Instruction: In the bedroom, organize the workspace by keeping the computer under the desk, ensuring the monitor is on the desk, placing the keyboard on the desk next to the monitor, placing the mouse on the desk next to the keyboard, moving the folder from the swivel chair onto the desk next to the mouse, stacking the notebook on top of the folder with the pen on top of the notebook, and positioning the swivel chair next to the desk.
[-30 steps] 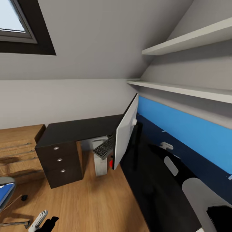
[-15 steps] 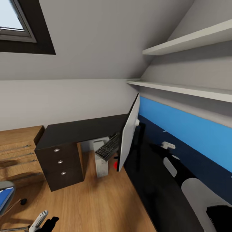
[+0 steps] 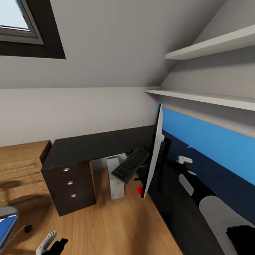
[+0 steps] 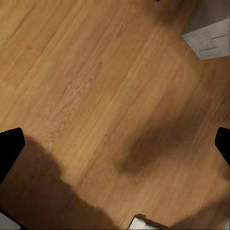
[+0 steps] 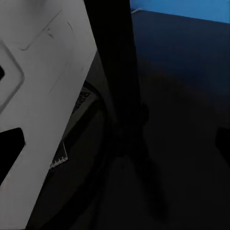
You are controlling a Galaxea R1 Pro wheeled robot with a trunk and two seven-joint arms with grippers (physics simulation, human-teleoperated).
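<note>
An attic room with a sloped white ceiling, wood floor (image 3: 117, 223) and two white wall shelves (image 3: 205, 99) holds the black desk (image 3: 95, 145), which runs along a blue back panel (image 3: 209, 141). The monitor (image 3: 153, 156) stands on the desk edge-on to the head camera, its pale back facing right and a red dot at its lower corner. The keyboard (image 3: 130, 164) sits tilted just left of the screen, above the computer (image 3: 115, 177) standing on the floor under the desk. The folder (image 3: 7, 226) lies on the chair (image 3: 9, 212) at the far left.

The left gripper (image 3: 51, 244) hangs low over the floor, well apart from the desk; its fingertips (image 4: 10, 148) are spread wide. The right gripper (image 5: 120, 143) points at the monitor's stand (image 5: 122, 96), fingers parted, holding nothing.

Compared with a second ago, the monitor is more edge-on and the keyboard sits further right.
</note>
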